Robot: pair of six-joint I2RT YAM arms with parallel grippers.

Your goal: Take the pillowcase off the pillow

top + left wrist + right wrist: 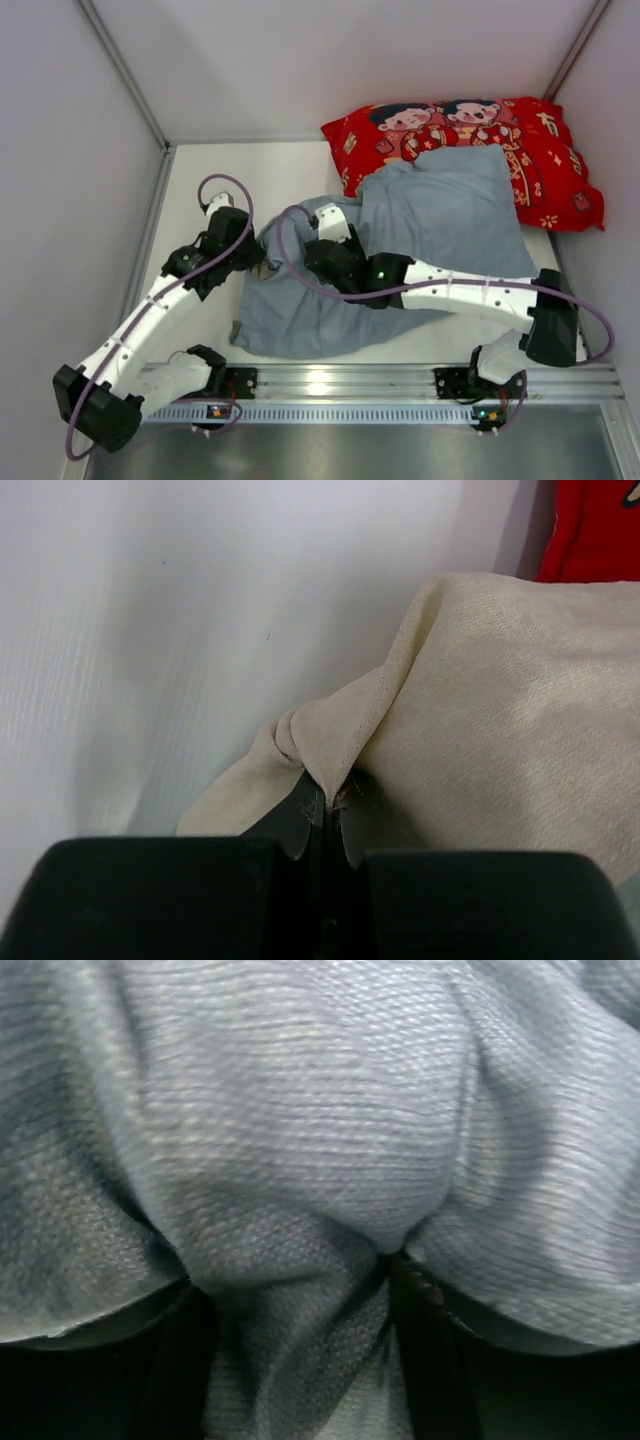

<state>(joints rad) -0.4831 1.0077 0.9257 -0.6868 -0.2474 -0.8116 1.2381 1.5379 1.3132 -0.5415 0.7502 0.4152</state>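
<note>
Pillowcase (450,210), blue-grey side up, spread rumpled across mid tabletop (250,165). Far end lapping onto red pillow (545,140) in far right corner. Left hand (325,802) at case's left edge, jaws pinched tight on a fold of cream cloth. Right hand (300,1360) pressed down into blue-grey cloth left of case's middle. Fingers (420,1360) part-way apart, ridge of fabric bunched between; clamped or not, cannot tell. Both arms reaching in from near edge.
</note>
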